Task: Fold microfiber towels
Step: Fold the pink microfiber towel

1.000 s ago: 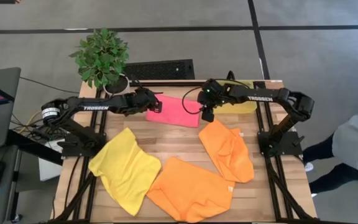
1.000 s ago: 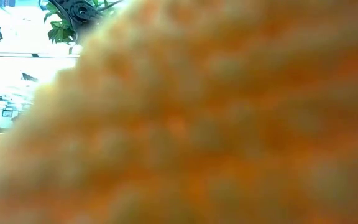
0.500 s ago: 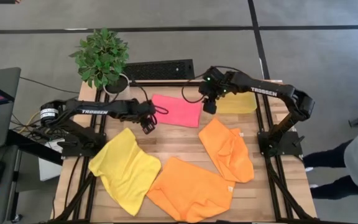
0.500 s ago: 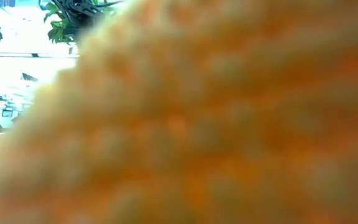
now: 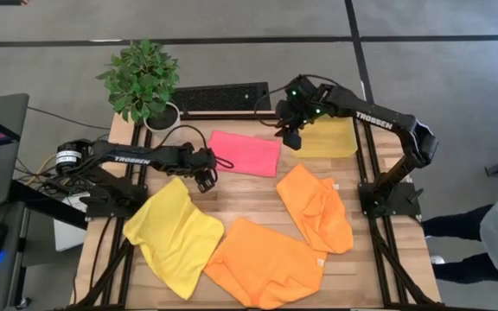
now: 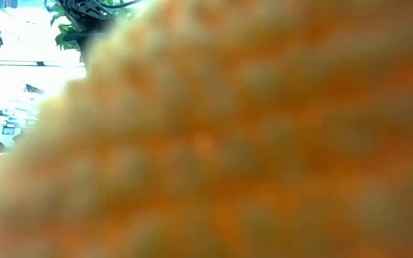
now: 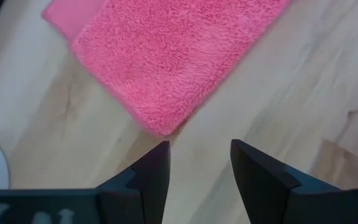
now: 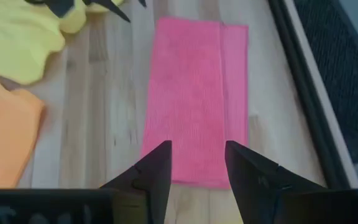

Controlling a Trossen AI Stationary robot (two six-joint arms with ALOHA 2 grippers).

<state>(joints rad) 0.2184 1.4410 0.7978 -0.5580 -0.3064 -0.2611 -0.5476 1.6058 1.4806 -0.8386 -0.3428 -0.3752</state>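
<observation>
The pink towel [image 5: 245, 153] lies folded into a flat rectangle on the far middle of the table. It also shows in the left wrist view [image 7: 166, 56] and the right wrist view [image 8: 194, 93]. My left gripper [image 5: 206, 177] [image 7: 199, 168] is open and empty, just off the towel's near left corner. My right gripper [image 5: 288, 138] [image 8: 197, 168] is open and empty above the towel's right end. The yellow towel [image 5: 174, 235] and two orange towels [image 5: 264, 263] [image 5: 316, 207] lie rumpled on the near half of the table.
A translucent yellow bin [image 5: 331, 138] stands at the far right, under my right arm. A potted plant [image 5: 143, 79] stands at the far left corner, and a black keyboard [image 5: 221, 96] lies beyond the far edge. An orange towel [image 6: 264, 143] fills the low view.
My left gripper has drawn back from the pink towel's left end toward the table's near left. My right gripper has gone from the towel's right end toward the far edge and up. The pink towel stays lying flat and folded.
</observation>
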